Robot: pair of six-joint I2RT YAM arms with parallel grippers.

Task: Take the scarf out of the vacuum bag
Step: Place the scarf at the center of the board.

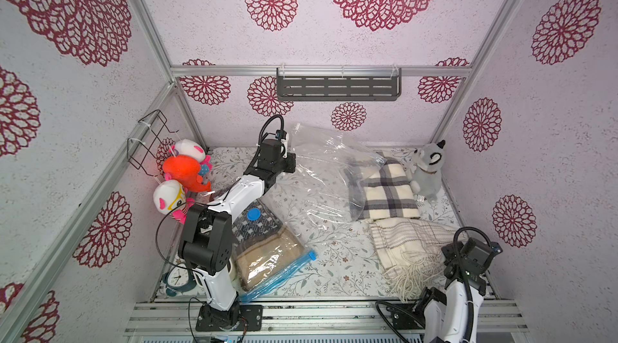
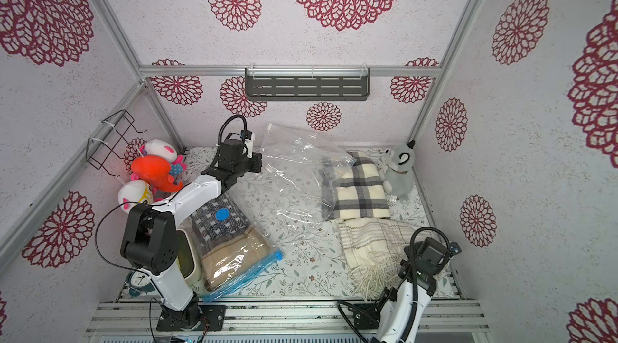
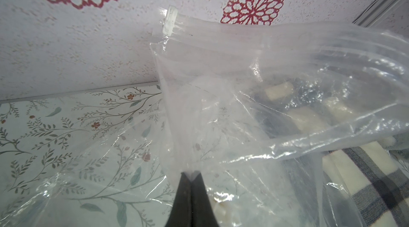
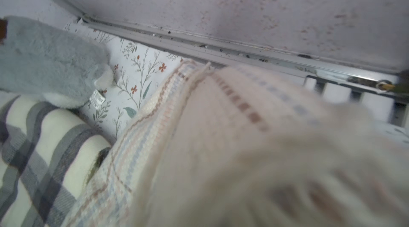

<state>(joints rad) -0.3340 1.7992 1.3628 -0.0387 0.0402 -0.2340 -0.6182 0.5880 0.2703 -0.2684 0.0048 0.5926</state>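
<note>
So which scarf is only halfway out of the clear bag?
The cream scarf with dark plaid: part of it lies under the plastic of the clear vacuum bag. The fringed cream scarf lies fully outside it, nearer the front.

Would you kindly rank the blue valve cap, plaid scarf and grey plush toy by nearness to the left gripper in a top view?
From the left gripper:
1. Blue valve cap, beside its arm.
2. Plaid scarf, right of centre.
3. Grey plush toy, back right.

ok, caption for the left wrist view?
Left gripper pinches the clear vacuum bag, plaid scarf visible through the plastic.
</note>
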